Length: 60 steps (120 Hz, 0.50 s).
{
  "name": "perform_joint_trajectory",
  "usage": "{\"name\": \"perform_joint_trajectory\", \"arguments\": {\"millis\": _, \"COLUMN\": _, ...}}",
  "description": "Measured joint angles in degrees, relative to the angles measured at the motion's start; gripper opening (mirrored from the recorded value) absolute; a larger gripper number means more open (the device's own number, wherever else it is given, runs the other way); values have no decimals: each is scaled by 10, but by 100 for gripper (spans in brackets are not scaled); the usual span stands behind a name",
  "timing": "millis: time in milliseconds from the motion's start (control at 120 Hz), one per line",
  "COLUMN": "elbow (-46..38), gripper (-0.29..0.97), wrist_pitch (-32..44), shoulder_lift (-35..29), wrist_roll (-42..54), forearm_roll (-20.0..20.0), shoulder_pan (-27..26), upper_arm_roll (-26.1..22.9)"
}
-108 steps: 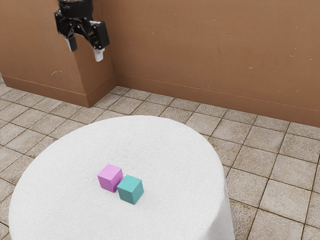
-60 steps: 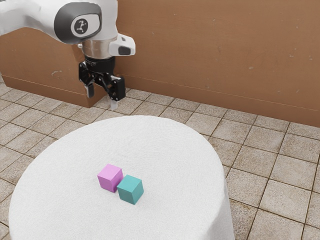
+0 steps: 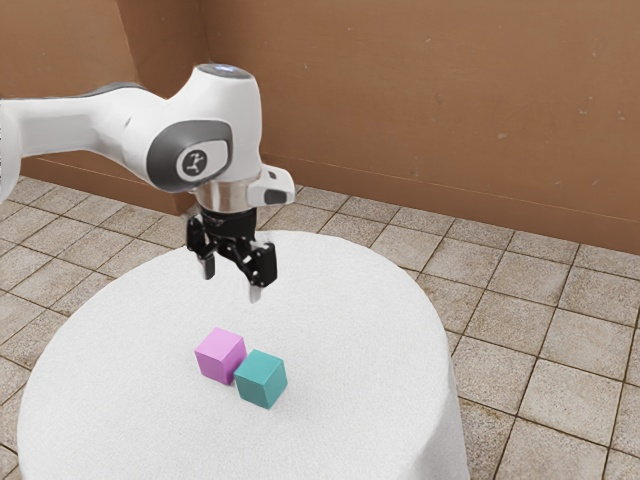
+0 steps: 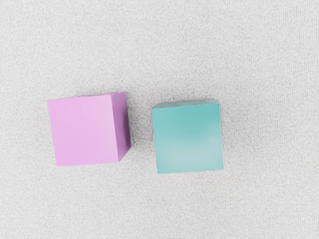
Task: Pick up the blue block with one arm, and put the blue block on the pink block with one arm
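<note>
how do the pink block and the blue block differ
Colour: the pink block is lilac-pink, the blue block is teal. Place: the pink block sits toward the exterior view's left and farther back, the blue block toward its right and nearer the camera. Both are similar-sized cubes resting flat on the white table, a narrow gap between them, neither held.

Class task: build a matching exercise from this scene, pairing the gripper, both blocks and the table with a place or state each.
1. gripper
2. blue block
3. pink block
4. table

A. round, covered in white
B. lies on the exterior view's left of its neighbour
C. open, in the air, holding nothing
D. lies on the exterior view's right of its neighbour

Pairs: 1-C, 2-D, 3-B, 4-A
</note>
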Motion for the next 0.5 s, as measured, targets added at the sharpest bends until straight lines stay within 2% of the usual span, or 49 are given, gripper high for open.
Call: {"name": "perform_joint_trajectory", "arguments": {"millis": 500, "elbow": -110, "gripper": 68, "wrist_pitch": 179, "shoulder_lift": 43, "wrist_roll": -44, "forearm_roll": -29, "shoulder_pan": -4, "upper_arm_roll": 2}}
